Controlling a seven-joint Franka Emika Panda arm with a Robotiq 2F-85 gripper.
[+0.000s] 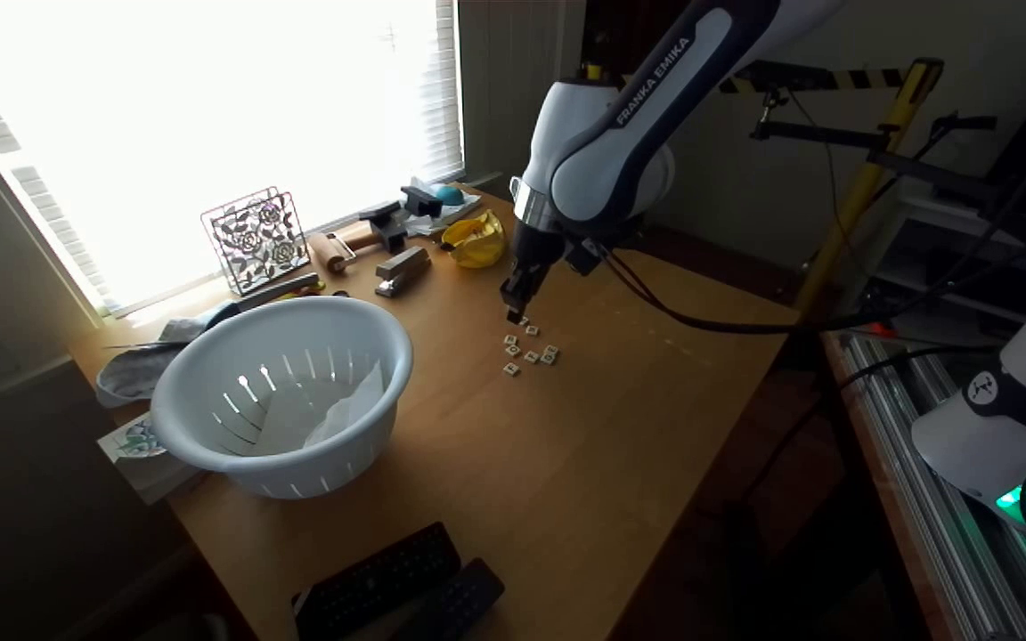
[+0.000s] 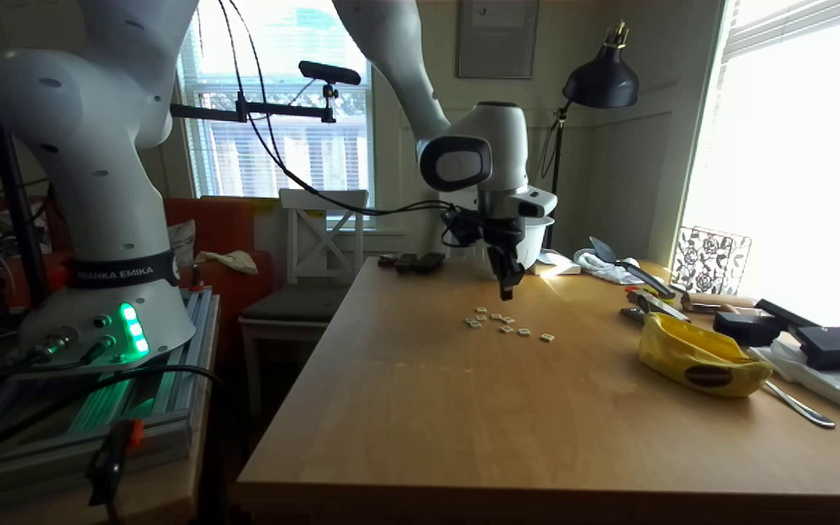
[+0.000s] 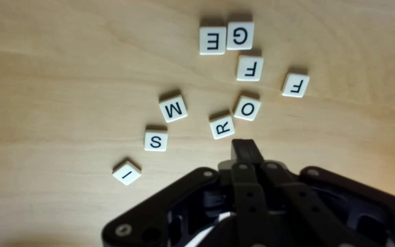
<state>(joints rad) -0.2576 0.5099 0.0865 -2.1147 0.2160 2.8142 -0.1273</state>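
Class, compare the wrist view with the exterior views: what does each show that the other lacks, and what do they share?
Only the wrist view: the tiles close enough to read clearly, R, S, E and G among them.
Only the exterior views: the yellow pouch, the rose-patterned stand and the arm's base.
Shared: the gripper, shut with nothing visible in it, plus the tiles and the wooden table.

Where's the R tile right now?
In the wrist view, the R tile lies near the centre, just below-left of the O tile and up-left of the gripper.
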